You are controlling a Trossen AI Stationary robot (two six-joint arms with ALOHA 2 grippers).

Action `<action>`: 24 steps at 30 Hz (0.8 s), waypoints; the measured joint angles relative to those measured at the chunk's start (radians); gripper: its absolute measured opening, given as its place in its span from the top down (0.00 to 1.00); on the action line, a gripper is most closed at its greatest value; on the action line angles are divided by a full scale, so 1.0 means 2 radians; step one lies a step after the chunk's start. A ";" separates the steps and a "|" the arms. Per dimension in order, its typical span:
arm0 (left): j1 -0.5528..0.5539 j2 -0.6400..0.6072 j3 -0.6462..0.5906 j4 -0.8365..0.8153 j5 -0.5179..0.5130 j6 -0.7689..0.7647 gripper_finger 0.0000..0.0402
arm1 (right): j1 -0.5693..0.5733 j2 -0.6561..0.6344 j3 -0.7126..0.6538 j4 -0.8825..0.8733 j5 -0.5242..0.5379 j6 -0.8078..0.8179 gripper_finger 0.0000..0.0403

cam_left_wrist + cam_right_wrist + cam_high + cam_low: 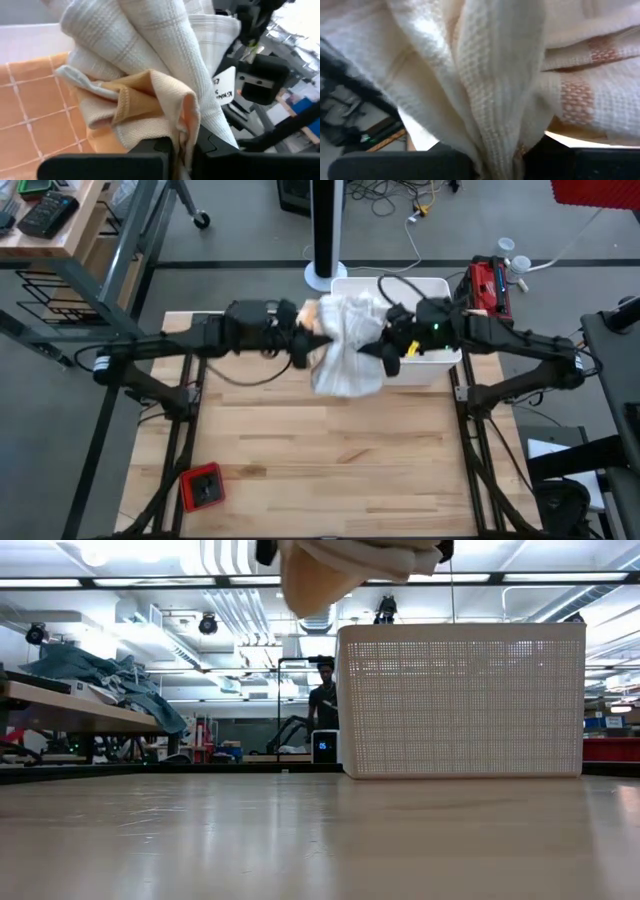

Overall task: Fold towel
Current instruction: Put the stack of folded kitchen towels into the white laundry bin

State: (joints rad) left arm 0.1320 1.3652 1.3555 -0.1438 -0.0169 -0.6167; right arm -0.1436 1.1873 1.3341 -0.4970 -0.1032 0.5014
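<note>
floor [250, 230]: grey — ceiling lights [120, 582]: long strips | person [323, 700]: standing far back

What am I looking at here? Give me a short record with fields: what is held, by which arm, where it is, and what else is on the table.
held item: towel, cream with orange, bunched
left end effector: shut on towel
right end effector: shut on towel
towel position: lifted clear of the table, partly over the basket
behind towel: white basket
also on table: small red object, near left corner
</note>
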 joint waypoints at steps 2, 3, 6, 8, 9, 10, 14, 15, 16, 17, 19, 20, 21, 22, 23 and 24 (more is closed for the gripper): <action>0.026 0.028 0.032 -0.016 0.025 0.012 0.98 | -0.021 -0.001 0.016 -0.024 0.000 -0.013 0.85; 0.039 0.044 0.048 -0.019 0.042 0.016 0.98 | -0.033 -0.001 0.023 -0.035 0.000 -0.019 0.85; 0.073 0.096 0.099 -0.023 0.098 0.020 0.98 | -0.069 -0.001 0.034 -0.064 0.000 -0.032 0.85; 0.092 0.129 0.135 -0.031 0.120 0.025 0.98 | -0.093 -0.001 0.035 -0.074 0.001 -0.043 0.85; 0.100 0.144 0.154 -0.040 0.127 0.030 0.98 | -0.105 0.000 0.035 -0.079 0.001 -0.049 0.85; 0.109 0.160 0.175 -0.052 0.133 0.036 0.98 | -0.117 0.000 0.034 -0.082 -0.001 -0.052 0.85; 0.136 0.212 0.248 -0.102 0.155 0.064 0.98 | -0.166 0.000 0.034 -0.086 -0.023 -0.068 0.85; 0.141 0.223 0.261 -0.105 0.163 0.067 0.98 | -0.178 0.000 0.033 -0.088 -0.030 -0.073 0.85; 0.146 0.233 0.271 -0.105 0.170 0.068 0.98 | -0.189 -0.001 0.033 -0.091 -0.034 -0.077 0.85; 0.149 0.242 0.281 -0.105 0.177 0.069 0.98 | -0.201 -0.001 0.033 -0.096 -0.037 -0.082 0.85; 0.156 0.260 0.296 -0.107 0.188 0.067 0.98 | -0.225 -0.001 0.033 -0.108 -0.045 -0.094 0.85; 0.160 0.268 0.303 -0.108 0.193 0.067 0.98 | -0.236 0.000 0.033 -0.113 -0.051 -0.099 0.85; 0.165 0.277 0.310 -0.112 0.201 0.066 0.98 | -0.246 0.001 0.033 -0.116 -0.059 -0.102 0.85; 0.169 0.285 0.316 -0.117 0.208 0.065 0.98 | -0.255 0.002 0.032 -0.117 -0.066 -0.104 0.85; 0.173 0.293 0.321 -0.121 0.214 0.065 0.98 | -0.262 0.003 0.032 -0.117 -0.072 -0.105 0.85; 0.176 0.300 0.325 -0.124 0.219 0.064 0.98 | -0.269 0.004 0.031 -0.119 -0.074 -0.106 0.85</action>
State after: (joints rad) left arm 0.4838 1.9652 2.0059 -0.3914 0.4208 -0.4883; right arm -0.6817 1.1961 1.3965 -0.7351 -0.2520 0.2896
